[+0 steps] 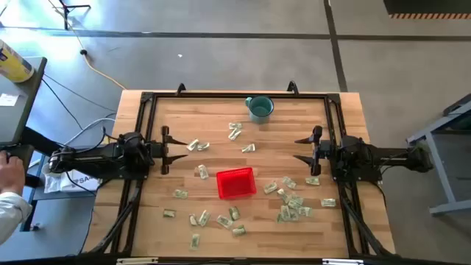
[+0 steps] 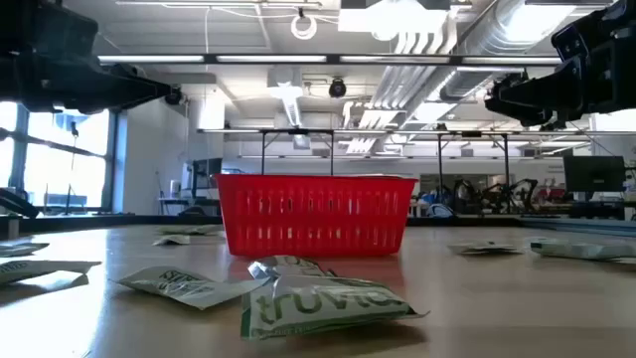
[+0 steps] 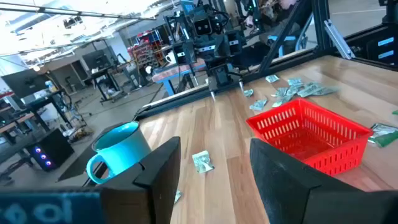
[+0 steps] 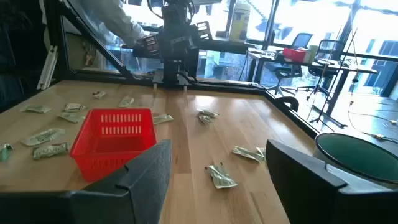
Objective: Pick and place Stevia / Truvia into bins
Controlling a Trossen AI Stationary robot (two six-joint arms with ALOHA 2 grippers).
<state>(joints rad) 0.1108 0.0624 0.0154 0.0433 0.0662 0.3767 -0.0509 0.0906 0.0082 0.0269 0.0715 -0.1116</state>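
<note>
Many pale packets with green print lie flat and scattered on the wooden table [image 1: 221, 125], most in a cluster [image 1: 292, 202] right of the red mesh basket [image 1: 236, 182] and others along the near edge [image 1: 221, 219]. One packet [image 2: 318, 303] lies close in the low view. The basket [image 3: 308, 132] [image 4: 115, 140] stands on its base near the table's middle. My left gripper [image 1: 175, 149] [image 3: 214, 171] is open at the table's left side, above the surface. My right gripper [image 1: 303, 149] [image 4: 217, 177] is open at the right side, likewise clear of everything.
A teal mug [image 1: 259, 108] [image 3: 121, 149] stands near the far edge. A black frame [image 1: 239, 96] runs around the table. A person's hand [image 1: 9, 173] shows at a desk beyond the left edge. A few packets lie between the grippers, far of the basket.
</note>
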